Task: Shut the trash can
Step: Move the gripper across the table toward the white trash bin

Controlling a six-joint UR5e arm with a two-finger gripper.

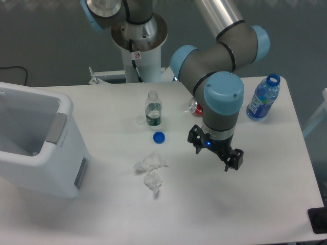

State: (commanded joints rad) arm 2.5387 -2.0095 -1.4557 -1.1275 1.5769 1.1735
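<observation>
Sitting at the table's [245,204] left edge, the trash can [38,148] shows its hollow inside from above; the tool [214,152] hangs over the middle of the table, fingers spread and holding nothing; a crumpled tissue [150,171], blue cap [159,137] and small clear bottle [153,108] lie between them.

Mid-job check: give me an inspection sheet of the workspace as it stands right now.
Surface: white table, no spills seen.
Job's things: trash can at the left edge, top open, lid not over the opening.
Clutter: small clear bottle uncapped, blue cap beside it, crumpled tissue, blue-tinted bottle capped, red can partly hidden by the arm.
Grippers: gripper over mid-table, apart from the bin, holding nothing; open.
Cables: black cable at far left.
Surroundings: robot pedestal behind the table.
</observation>
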